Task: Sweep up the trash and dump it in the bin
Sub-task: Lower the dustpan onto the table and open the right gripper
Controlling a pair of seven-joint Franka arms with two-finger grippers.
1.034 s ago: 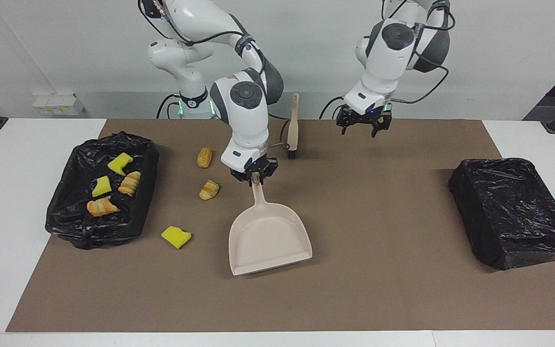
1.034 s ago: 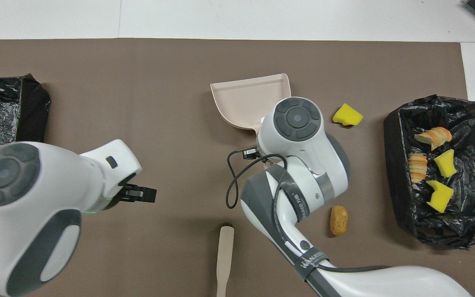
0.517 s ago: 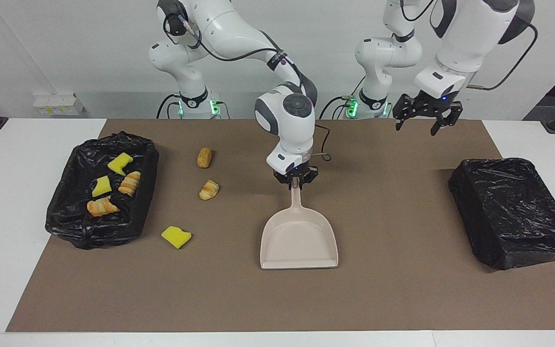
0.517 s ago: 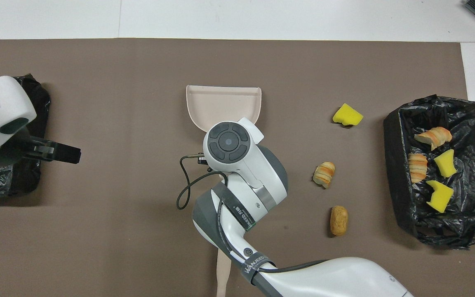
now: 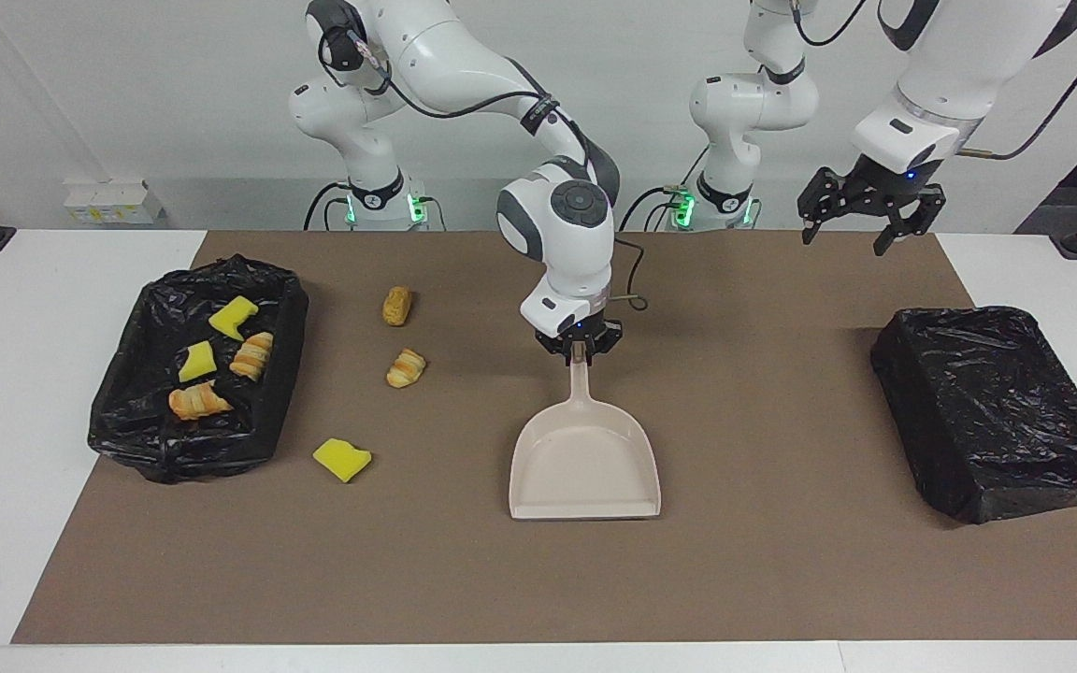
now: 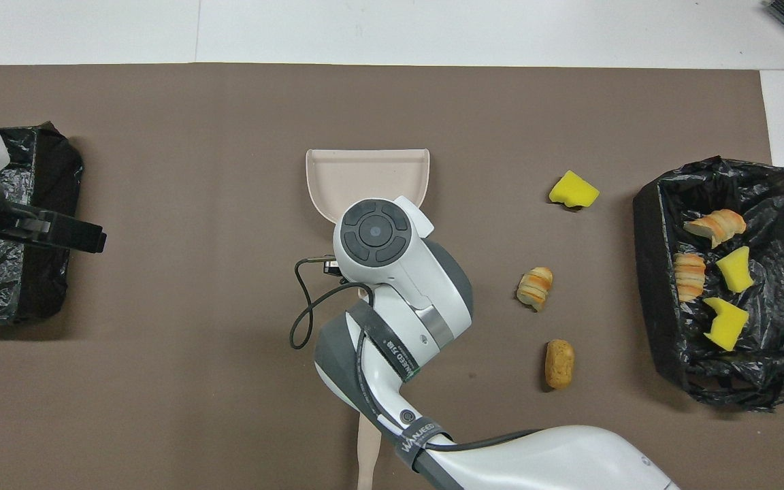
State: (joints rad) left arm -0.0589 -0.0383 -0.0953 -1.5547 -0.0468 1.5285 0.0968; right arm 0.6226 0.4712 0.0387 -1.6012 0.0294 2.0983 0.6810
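The beige dustpan [image 5: 585, 467] [image 6: 365, 177] lies flat in the middle of the brown mat, empty, its handle pointing toward the robots. My right gripper [image 5: 580, 350] is down at the end of that handle. Three bits of trash lie on the mat toward the right arm's end: a yellow sponge chunk [image 5: 342, 459] [image 6: 574, 190], a croissant piece [image 5: 406, 367] [image 6: 535, 287] and a bread roll [image 5: 396, 305] [image 6: 559, 363]. Several more lie in the black-lined bin [image 5: 127, 439] [image 6: 645, 286]. My left gripper [image 5: 861, 229] [image 6: 86, 238] hangs open and empty.
A second black-bagged bin [image 5: 997, 411] [image 6: 18, 286] stands at the left arm's end, and the left gripper is up over the mat next to it. The brush handle [image 6: 368, 456] shows under the right arm, nearer the robots than the dustpan.
The right arm swung the dustpan away from the loose trash to the mat's middle and squared it. The left gripper rose and moved toward the left arm's end.
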